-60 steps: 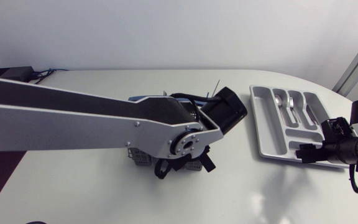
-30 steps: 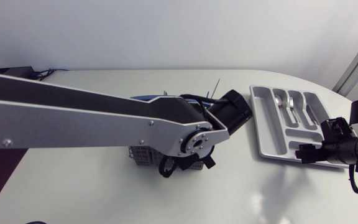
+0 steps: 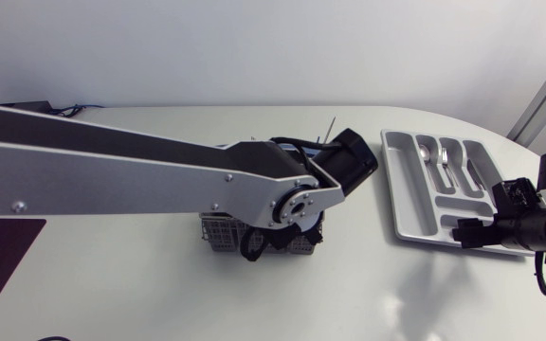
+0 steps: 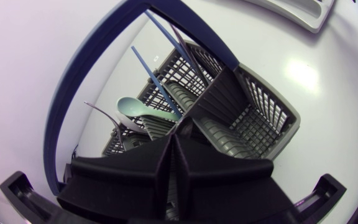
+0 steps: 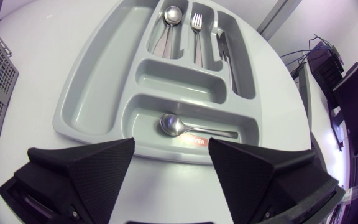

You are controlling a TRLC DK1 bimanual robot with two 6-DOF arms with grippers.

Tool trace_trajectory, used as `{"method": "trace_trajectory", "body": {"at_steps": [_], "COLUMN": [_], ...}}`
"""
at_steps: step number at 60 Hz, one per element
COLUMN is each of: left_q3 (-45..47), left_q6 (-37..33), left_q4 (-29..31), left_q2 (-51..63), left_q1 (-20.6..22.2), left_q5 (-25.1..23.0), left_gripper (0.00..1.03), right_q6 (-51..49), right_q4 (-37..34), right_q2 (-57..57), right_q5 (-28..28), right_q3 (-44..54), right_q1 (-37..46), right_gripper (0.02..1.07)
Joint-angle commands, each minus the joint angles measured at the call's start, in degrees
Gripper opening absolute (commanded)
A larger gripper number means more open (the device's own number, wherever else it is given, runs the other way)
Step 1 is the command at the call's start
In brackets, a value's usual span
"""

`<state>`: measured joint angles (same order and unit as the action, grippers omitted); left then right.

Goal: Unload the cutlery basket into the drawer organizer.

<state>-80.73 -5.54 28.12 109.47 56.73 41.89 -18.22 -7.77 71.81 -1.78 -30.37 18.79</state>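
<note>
The left arm's matte black claw point(image 4: 176, 134) hangs low over a grey plastic-mesh cutlery basket point(image 4: 260, 118), its two wedge fingers pressed flat together. From this angle it is hard to say whether anything thin is pinched at the tips. The basket stands near the middle of the white tabletop point(image 3: 368, 294), largely hidden in the overhead view beneath the silver-grey left arm point(image 3: 112, 175) stretched across from the side. A dark blue carrying handle point(image 4: 86, 81) arches over the basket. Inside, just ahead of the fingertips, lies a pale mint-green plastic spoon point(image 4: 132, 107). Beside it are two slim blue rods point(image 4: 151, 68) leaning upward and a thin, curved dark utensil point(image 4: 104, 115).

Well apart from the basket, toward the right end of the tabletop, sits the grey moulded-plastic drawer organizer point(image 5: 86, 106). The right arm's claw point(image 5: 173, 149) hovers at the organizer's near rim with its fingers spread wide and holding nothing. A small stainless-steel spoon point(image 5: 173, 126) lies in the crosswise compartment closest to that claw. In the long slots at the far end rest a larger metal spoon point(image 5: 171, 15), a metal fork point(image 5: 196, 23) and what looks like a knife point(image 5: 224, 46), one to a slot. The organizer's broad side compartment faces the basket.
</note>
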Motion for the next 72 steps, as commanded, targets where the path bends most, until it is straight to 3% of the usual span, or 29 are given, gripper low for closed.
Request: {"method": "trace_trajectory", "body": {"at_steps": [1, 30, 44, 55, 62, 72], "left_q3": [1.36, 14.28, 22.90, 25.53, 24.92, 20.88], "left_q6": [1.76, -2.90, -5.80, -6.32, -5.62, -3.07], "left_q4": [0.01, -9.93, -19.95, -26.36, -27.86, -24.08], "left_q2": [2.59, -13.14, -23.69, -32.57, -35.82, -36.70], "left_q1": [-0.04, -0.13, -0.57, -1.18, -1.45, -1.53], "left_q5": [-1.63, -2.95, -3.92, -7.52, -11.13, -15.61], "left_gripper": [0.03, 0.03, 0.03, 0.03, 0.03, 0.03], "right_q6": [0.11, -0.15, -0.15, 0.02, 0.55, 0.99], "right_q4": [0.30, 1.53, 1.62, -0.32, -4.89, -10.25], "right_q2": [-1.15, -2.55, -4.66, -13.63, -20.48, -28.31], "right_q5": [-0.50, -0.06, 0.02, 2.75, 5.74, 8.11], "right_q3": [1.89, 3.74, 4.35, 5.85, 4.97, 1.89], "right_q1": [-0.33, -0.94, -2.35, -6.66, -9.82, -17.73], "right_gripper": [0.94, 0.94, 0.94, 0.94, 0.94, 0.94]}}
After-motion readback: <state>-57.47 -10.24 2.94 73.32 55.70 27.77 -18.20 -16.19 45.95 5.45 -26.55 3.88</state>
